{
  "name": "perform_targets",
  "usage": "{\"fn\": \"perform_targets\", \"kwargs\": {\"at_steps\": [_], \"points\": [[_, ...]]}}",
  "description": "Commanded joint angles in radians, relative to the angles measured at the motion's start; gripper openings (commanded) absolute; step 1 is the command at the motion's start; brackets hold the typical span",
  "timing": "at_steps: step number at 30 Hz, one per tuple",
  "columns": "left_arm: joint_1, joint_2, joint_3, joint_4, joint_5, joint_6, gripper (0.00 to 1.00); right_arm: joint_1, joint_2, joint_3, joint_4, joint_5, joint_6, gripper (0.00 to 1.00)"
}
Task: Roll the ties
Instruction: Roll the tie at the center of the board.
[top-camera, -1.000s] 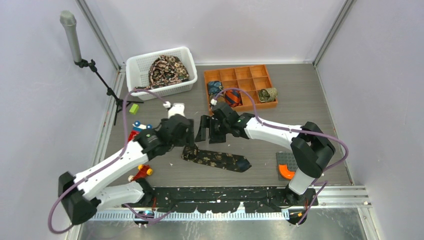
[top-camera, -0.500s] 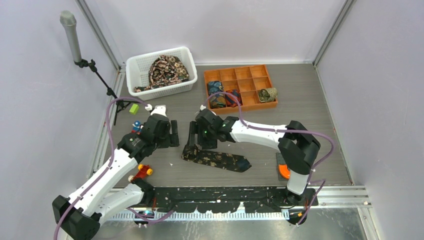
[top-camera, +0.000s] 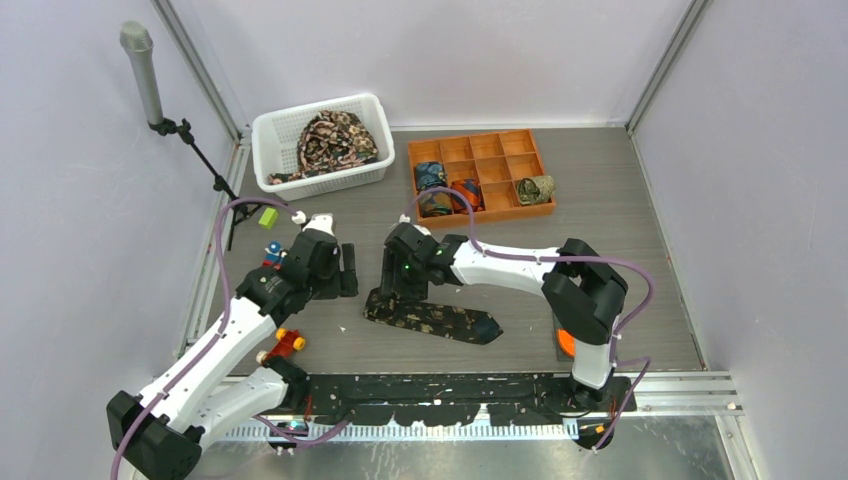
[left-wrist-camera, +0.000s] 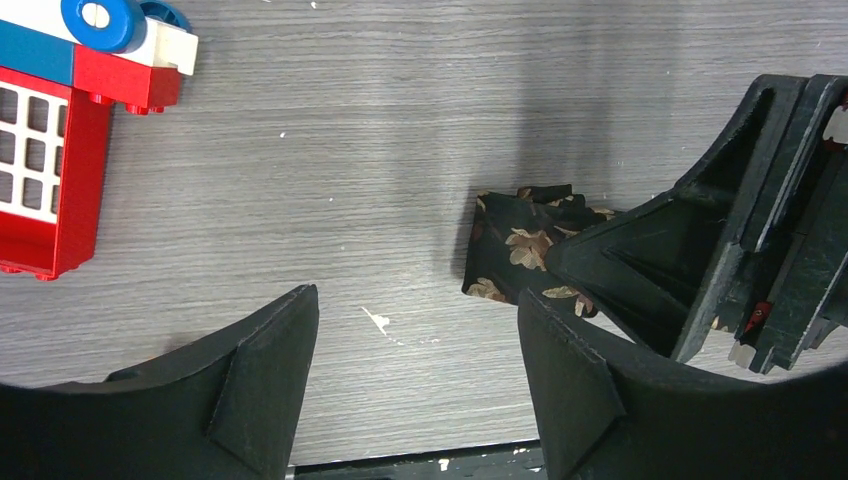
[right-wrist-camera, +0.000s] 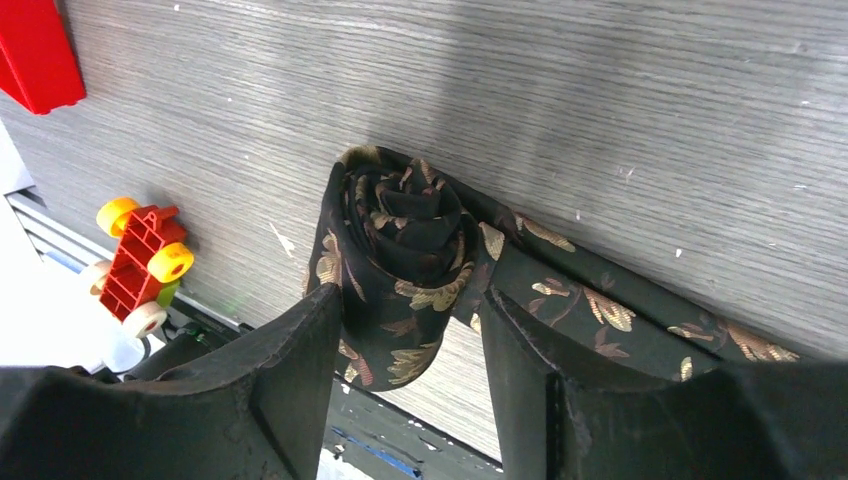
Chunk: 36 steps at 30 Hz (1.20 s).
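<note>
Two right fingers (right-wrist-camera: 290, 380) are closing onto the rolled tie (right-wrist-camera: 405, 240).

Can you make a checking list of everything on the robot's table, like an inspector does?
Surface: grey wood-grain table, small white specks.
Job's things: black floral tie, one end rolled, rest flat; more ties heaped in white basket; rolled ties in orange tray.
Clutter: green block, red toy car, red-and-blue brick toy, orange-grey piece.
Grippers: left gripper open above bare table; right gripper straddles the tie's rolled end, grip unclear.
Cables: purple cables loop over both arms.
Surroundings: pale walls, microphone on stand.
</note>
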Motion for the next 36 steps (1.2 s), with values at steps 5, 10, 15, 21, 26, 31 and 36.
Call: {"fn": "perform_targets", "kwargs": {"at_steps": [5, 10, 15, 21, 26, 31, 36], "points": [[0.01, 0.008, -0.011, 0.044, 0.026, -0.009, 0.73, 0.004, -0.057, -0.045, 0.008, 0.037, 0.012, 0.51], [0.01, 0.019, -0.014, 0.053, 0.035, -0.015, 0.72, 0.004, -0.078, -0.066, 0.01, 0.049, 0.01, 0.48], [0.011, 0.024, -0.028, 0.074, 0.062, -0.023, 0.72, 0.004, -0.094, -0.091, 0.013, 0.049, 0.01, 0.45], [0.013, 0.035, -0.057, 0.126, 0.129, -0.033, 0.72, 0.005, -0.106, -0.13, 0.03, 0.049, 0.014, 0.41], [0.018, 0.053, -0.08, 0.166, 0.175, -0.043, 0.72, 0.005, -0.124, -0.17, 0.049, 0.049, 0.02, 0.41], [0.023, 0.07, -0.1, 0.211, 0.217, -0.054, 0.73, 0.005, -0.142, -0.211, 0.067, 0.049, 0.024, 0.41], [0.026, 0.093, -0.122, 0.253, 0.273, -0.064, 0.72, 0.004, -0.151, -0.252, 0.087, 0.044, 0.031, 0.44]]}}
